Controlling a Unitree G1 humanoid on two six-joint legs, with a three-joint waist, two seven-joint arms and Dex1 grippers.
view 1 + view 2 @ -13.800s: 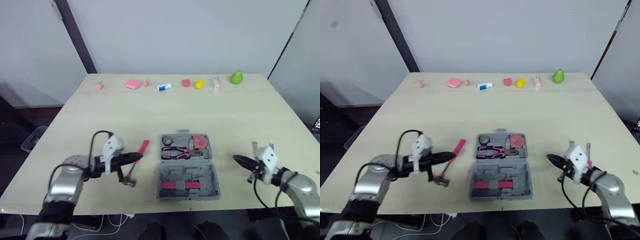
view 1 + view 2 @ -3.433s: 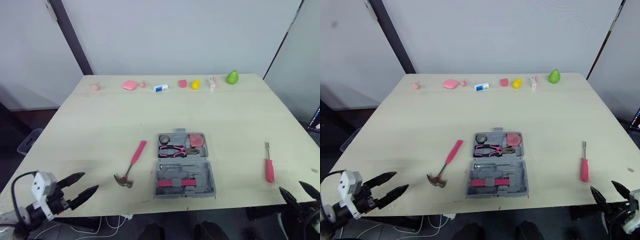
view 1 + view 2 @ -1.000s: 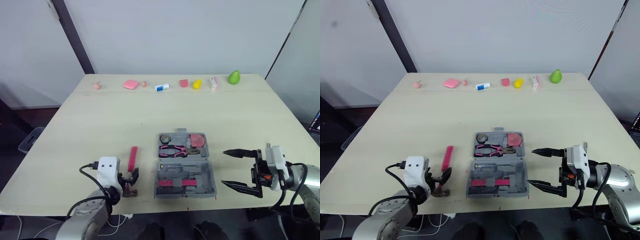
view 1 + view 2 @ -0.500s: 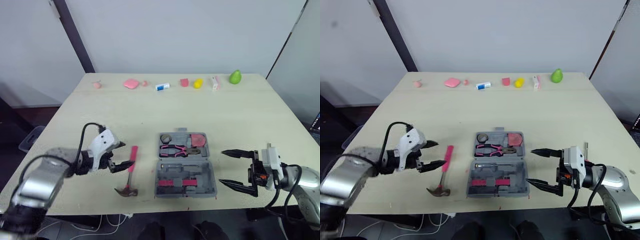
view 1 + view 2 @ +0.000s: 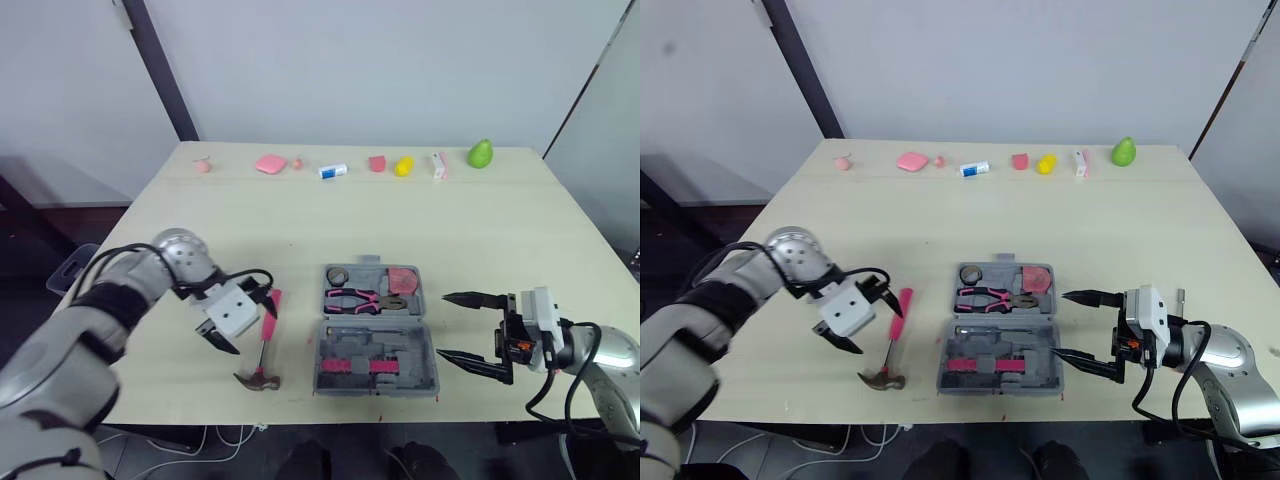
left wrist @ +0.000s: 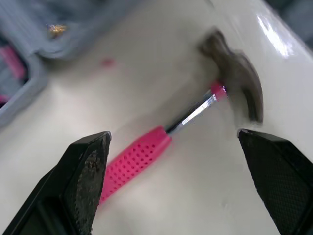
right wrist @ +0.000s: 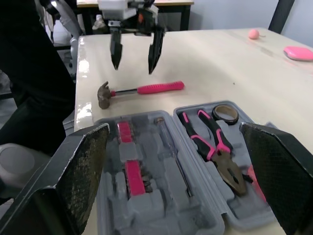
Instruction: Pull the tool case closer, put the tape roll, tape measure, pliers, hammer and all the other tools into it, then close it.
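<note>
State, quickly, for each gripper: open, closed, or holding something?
Left gripper: fingers open, holding nothing, either side of the hammer.
Right gripper: fingers open, holding nothing.

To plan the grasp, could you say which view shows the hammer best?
Left wrist view: the hammer lies close, head to handle. Eye views show it small beside the tool case; right wrist view, farther off.

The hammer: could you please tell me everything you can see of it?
The hammer has a pink dotted grip, a thin shiny metal neck and a dark claw head. It lies flat on the pale table, just left of the open grey tool case, head toward the table's near edge. The left gripper hovers above its handle, fingers open, touching nothing.
</note>
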